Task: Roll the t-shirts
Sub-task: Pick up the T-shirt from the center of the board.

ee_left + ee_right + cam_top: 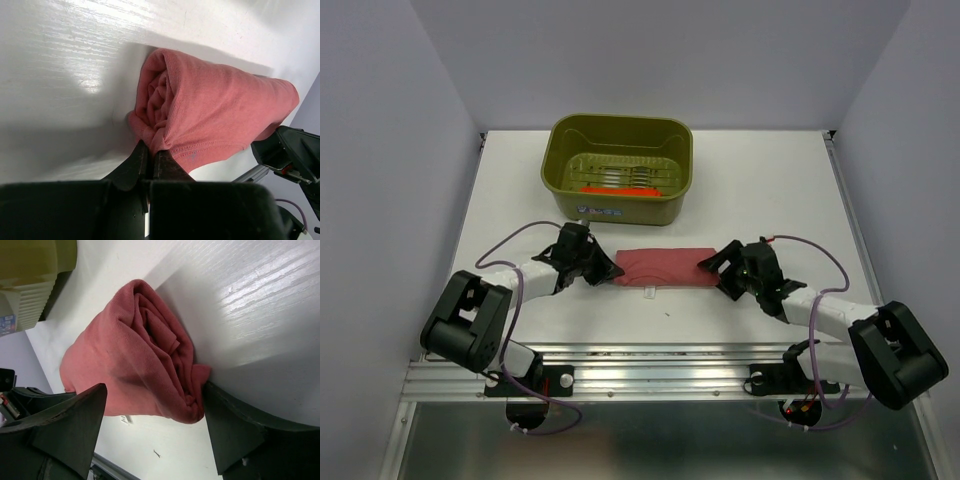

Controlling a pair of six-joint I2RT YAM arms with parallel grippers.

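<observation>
A dusty rose t-shirt [665, 266] lies rolled into a short bundle on the white table between my two arms. My left gripper [610, 270] is at its left end. In the left wrist view that gripper [150, 149] is shut on a fold of the t-shirt [215, 115] at the roll's end. At the right end is my right gripper [715, 268]. In the right wrist view it [155, 387] is open, its fingers on either side of the t-shirt [135, 355], and the right finger [230, 425] touches the cloth. A slim orange-red t-shirt roll [605, 189] lies in the tub.
An olive-green plastic tub [560, 150] stands behind the roll at the table's middle back, and its corner [30, 270] shows in the right wrist view. A metal rail [650, 365] runs along the near table edge. Grey walls enclose the table.
</observation>
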